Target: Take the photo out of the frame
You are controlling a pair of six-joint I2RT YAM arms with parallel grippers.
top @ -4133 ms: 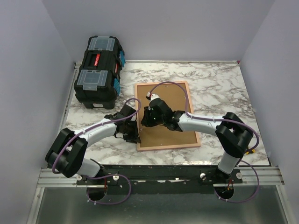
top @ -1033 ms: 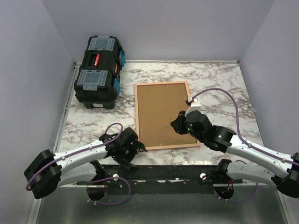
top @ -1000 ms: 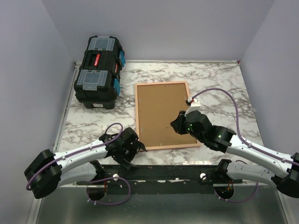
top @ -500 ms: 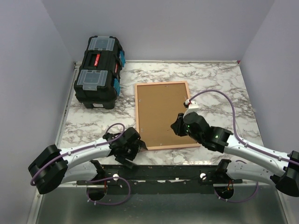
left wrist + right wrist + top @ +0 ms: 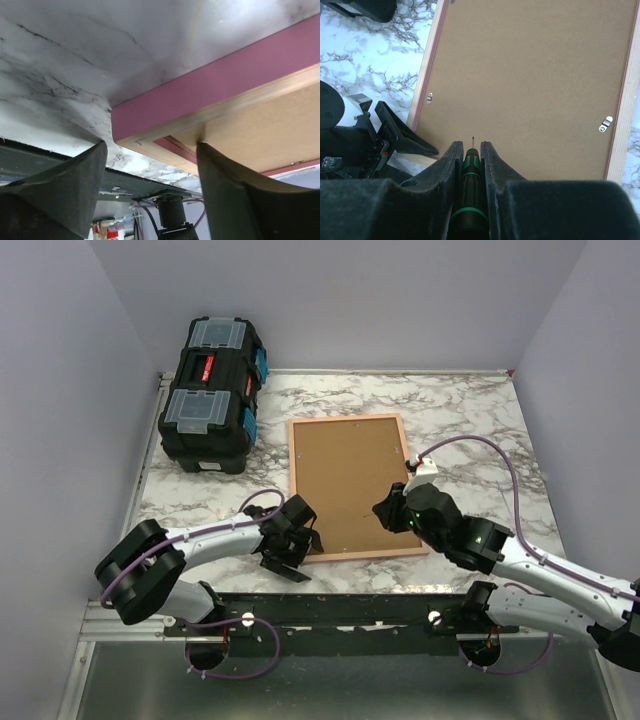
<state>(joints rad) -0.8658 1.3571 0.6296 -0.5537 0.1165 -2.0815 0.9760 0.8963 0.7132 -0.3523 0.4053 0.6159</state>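
Note:
The pink frame (image 5: 349,486) lies back side up in the middle of the table, its cork-brown back (image 5: 535,75) facing me. The photo is hidden under it. My left gripper (image 5: 298,546) is at the frame's near-left corner. In the left wrist view that corner (image 5: 131,131) sits between the wide-apart fingers (image 5: 65,185); the left gripper (image 5: 150,167) is open, one finger against the wood. My right gripper (image 5: 391,512) hovers over the frame's near-right part, shut on a black-and-green screwdriver (image 5: 469,177) whose tip points at the back.
A black toolbox (image 5: 213,395) with blue latches stands at the table's far-left corner. Small metal clips (image 5: 605,124) sit along the frame's inner edges. The table's near edge and the black mounting rail (image 5: 350,610) lie just behind the left gripper.
My left gripper has slid right and forward from the table's front edge onto the frame's near-left corner, jaws narrowing a little. The right gripper drifted slightly right, still holding the screwdriver.

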